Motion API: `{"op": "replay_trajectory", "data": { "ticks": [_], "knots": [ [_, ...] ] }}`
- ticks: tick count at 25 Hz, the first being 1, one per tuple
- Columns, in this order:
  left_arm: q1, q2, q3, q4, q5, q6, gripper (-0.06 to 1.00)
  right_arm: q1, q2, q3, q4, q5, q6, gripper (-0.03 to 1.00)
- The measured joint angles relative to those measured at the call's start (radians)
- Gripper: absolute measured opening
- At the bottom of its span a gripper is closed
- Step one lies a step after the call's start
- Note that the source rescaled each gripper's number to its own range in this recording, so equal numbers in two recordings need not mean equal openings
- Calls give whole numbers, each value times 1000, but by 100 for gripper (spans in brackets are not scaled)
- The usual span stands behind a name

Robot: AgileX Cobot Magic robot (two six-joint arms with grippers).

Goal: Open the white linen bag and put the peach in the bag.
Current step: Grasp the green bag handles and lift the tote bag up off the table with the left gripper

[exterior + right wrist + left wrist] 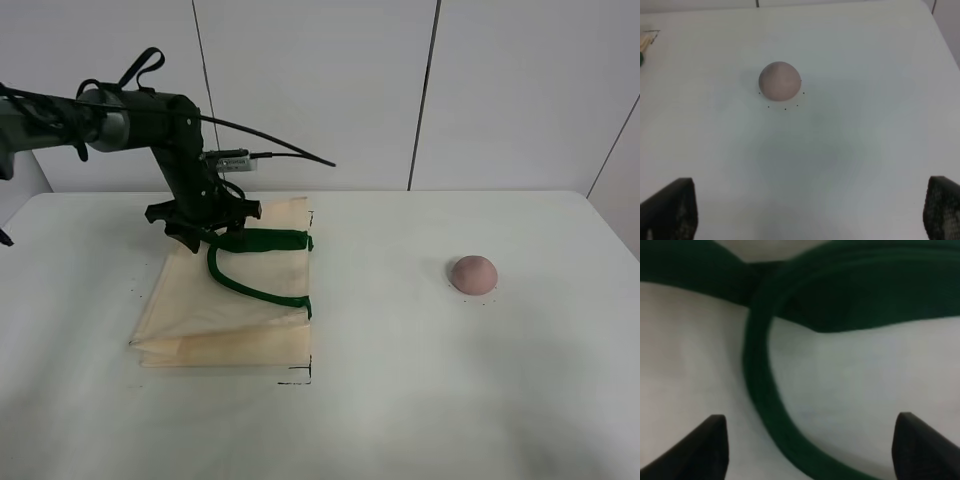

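Left wrist: jaws apart over bag strap (757, 390)

No legible text, label, brand or number on anything. Only marks: thin black corner brackets (300, 378) drawn on the bench (400, 400) at the white linen bag (240, 320) corners facing the peach (473, 273); tiny black dots (785, 108) part-ringing the peach.

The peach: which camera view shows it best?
The right wrist view: it shows the peach large and uncovered on the table. The exterior high view shows it whole but small, on the right, apart from the white linen bag. The left wrist view shows none of it, only the bag's green strap.
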Motion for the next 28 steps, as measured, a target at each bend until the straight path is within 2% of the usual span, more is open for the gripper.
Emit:
{"op": "replay_trajectory", "data": {
  "ticks": [4,13,15,17,21,22,28],
  "knots": [
    [0,37,0,42,-12,-37,100,0,0,0,0,0,0,100],
    [0,119,-1,51,-49,-39,100,0,0,0,0,0,0,100],
    [0,122,-3,51,-49,-40,96,0,0,0,0,0,0,100],
    [0,123,-3,47,-49,-41,86,0,0,0,0,0,0,100],
    [-3,123,-8,45,-44,-45,15,0,0,0,0,0,0,100],
    [-4,123,-11,48,-39,-51,1,0,0,0,0,0,0,100],
    [-4,116,-14,48,-31,-68,0,0,0,0,0,0,0,100]
  ]
}}
